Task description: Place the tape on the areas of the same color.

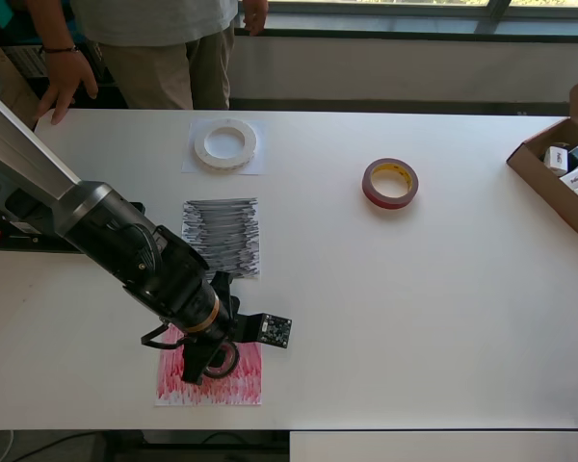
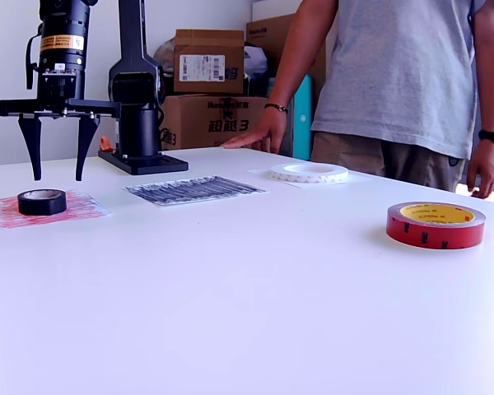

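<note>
The small black-grey roll [image 2: 41, 202] lies flat on the red scribbled sheet [image 2: 82, 207]. My gripper [image 2: 58, 171] hangs open just above it, fingers pointing down and clear of the roll. From overhead the gripper [image 1: 212, 358] covers part of that roll [image 1: 225, 361] on the red sheet [image 1: 243, 383]. The wide white ring [image 1: 225, 144] rests on the white sheet [image 1: 254, 164]. On the bare table lies the dark red roll [image 1: 390, 183] with its yellowish core, also plain in the exterior view [image 2: 435, 225]. The black-grey sheet [image 1: 222, 236] has nothing on it.
A person [image 1: 154, 48] stands at the table's far edge, one hand [image 1: 65, 89] resting on it. An open cardboard box [image 1: 535, 173] of small packages sits at the overhead view's right edge. The arm's black base [image 2: 140, 160] and cardboard boxes [image 2: 208, 62] stand behind.
</note>
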